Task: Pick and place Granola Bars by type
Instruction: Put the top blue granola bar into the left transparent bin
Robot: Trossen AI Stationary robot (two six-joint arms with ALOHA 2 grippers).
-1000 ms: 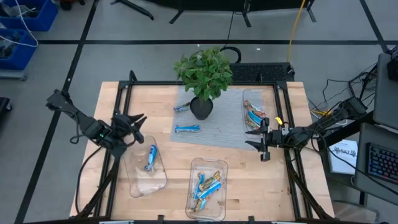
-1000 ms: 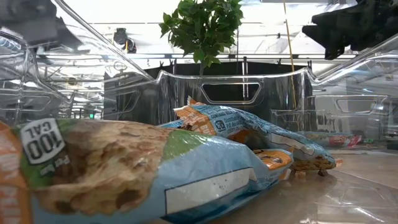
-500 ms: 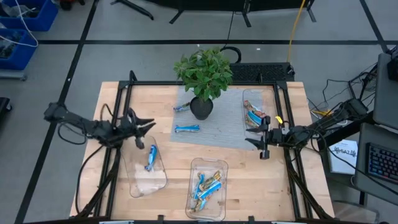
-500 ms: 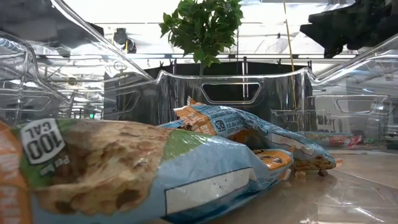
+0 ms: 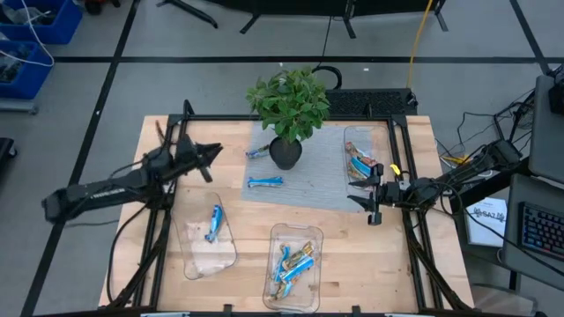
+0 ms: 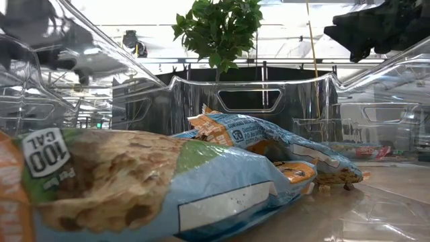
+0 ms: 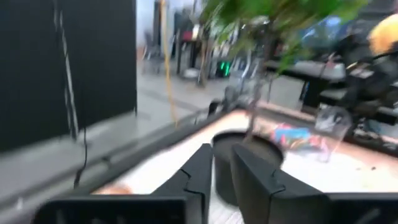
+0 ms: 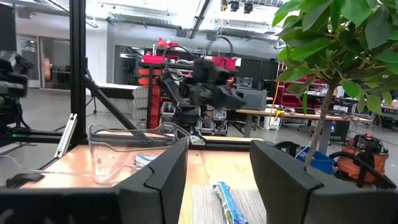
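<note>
On the grey mat lie two Granola Bars; both claws, left nearly shut and right part open, are empty.

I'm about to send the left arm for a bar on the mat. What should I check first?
1. Left hand empty: ok, fingers nearly shut, nothing between them.
2. Nearest bar free on the grey mat: ok.
3. Clearance around it: not ok, the plant pot stands right beside it.
4. Right hand out of the way: ok, open at the mat's right edge.
5. Left tray has room: ok, one blue bar inside.
6. Bar's type matches that tray: cannot tell.
</note>
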